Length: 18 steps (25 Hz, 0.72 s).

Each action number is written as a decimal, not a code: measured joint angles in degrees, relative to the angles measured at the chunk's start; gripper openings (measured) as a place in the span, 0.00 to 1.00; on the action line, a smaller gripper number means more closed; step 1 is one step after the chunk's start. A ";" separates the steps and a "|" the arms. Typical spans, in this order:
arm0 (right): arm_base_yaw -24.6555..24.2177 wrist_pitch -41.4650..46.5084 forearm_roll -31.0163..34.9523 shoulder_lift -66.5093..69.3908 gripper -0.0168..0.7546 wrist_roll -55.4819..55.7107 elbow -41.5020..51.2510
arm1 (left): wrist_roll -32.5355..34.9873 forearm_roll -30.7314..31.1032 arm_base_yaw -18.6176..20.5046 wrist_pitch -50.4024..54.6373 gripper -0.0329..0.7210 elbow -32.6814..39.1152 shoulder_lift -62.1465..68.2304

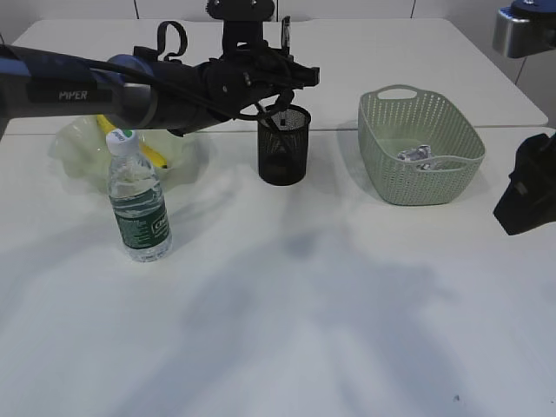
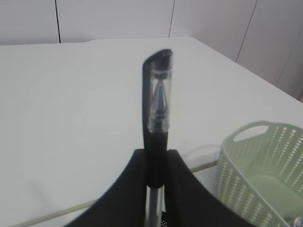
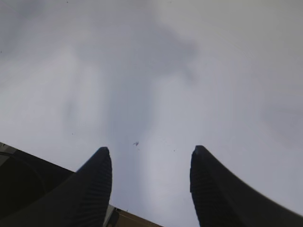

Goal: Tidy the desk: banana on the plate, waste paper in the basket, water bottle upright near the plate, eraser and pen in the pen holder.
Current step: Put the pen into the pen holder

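**Pen held upright over the mesh holder**

Count on the white table [image 1: 287, 304]: one water bottle, one pen holder, one basket, one plate, one banana, one pen, one wad of paper. Two arms in the exterior view.

Left gripper [image 2: 156, 177] is clamped on the pen [image 2: 157, 94], fingers closed tight against the barrel. Pen stands nearly vertical, clear cap end up, black clip along one side. In the exterior view the same gripper [image 1: 276, 82] sits directly above the black mesh pen holder [image 1: 284, 146]; the pen's lower end cannot be made out against the mesh, so whether it is inside the cup is unclear.

Right gripper [image 3: 151, 184] stands wide, both dark ribbed fingers spread with only bare table between them. Nothing held. Its arm shows as a dark mass at the right edge of the exterior view.

Water bottle [image 1: 137, 198]: upright, white cap, green label with lettering too small to read. It stands just in front of the pale translucent plate [image 1: 74, 152], near but apart.

Banana [image 1: 148, 149]: yellow, lying on the plate, partly hidden behind the left arm [image 1: 95, 87].

Basket [image 1: 420, 148]: pale green, perforated, one handle loop visible at the rear. Crumpled waste paper [image 1: 417, 155] lies inside.

Writing: "PIPER" in white on the left arm's dark link.
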 joint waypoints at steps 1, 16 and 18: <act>0.00 0.00 0.00 0.00 0.54 0.00 0.00 | 0.00 0.00 0.00 -0.12 0.10 0.00 0.27; 0.00 0.22 0.00 0.00 0.54 0.00 0.00 | 0.00 -0.11 0.00 -0.12 0.30 0.00 1.38; 0.00 0.22 0.00 0.00 0.54 0.00 0.00 | 0.00 -0.11 0.00 -0.12 0.36 0.00 1.38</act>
